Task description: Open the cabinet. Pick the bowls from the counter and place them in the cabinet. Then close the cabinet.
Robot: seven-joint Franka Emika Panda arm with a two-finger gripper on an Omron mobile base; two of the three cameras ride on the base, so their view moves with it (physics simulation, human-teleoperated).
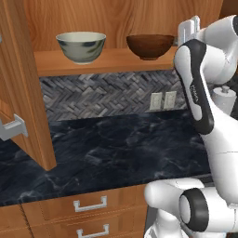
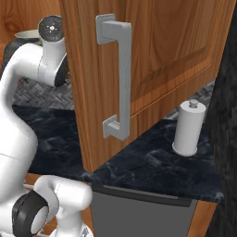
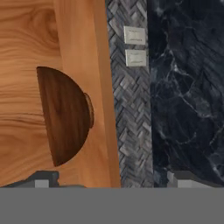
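Cabinet (image 1: 28, 83) open, brown wood; on its shelf (image 1: 107, 62), cream-green bowl (image 1: 81, 46) left, dark wooden bowl (image 1: 149, 45) right, both upright, apart. Black marble counter (image 1: 116, 148) below the shelf.

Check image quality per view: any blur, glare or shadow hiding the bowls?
Left base view: sharp, even light, cream-green bowl and wooden bowl clear on the cabinet shelf, soft shadows only. Right base view: open door blocks most. Hand view: rolled sideways, slightly soft, no glare.

I see white Franka arm with dark joints (image 1: 201, 88) raised, elbow bent; two-finger gripper (image 3: 111, 179), jaws spread wide, nothing between.
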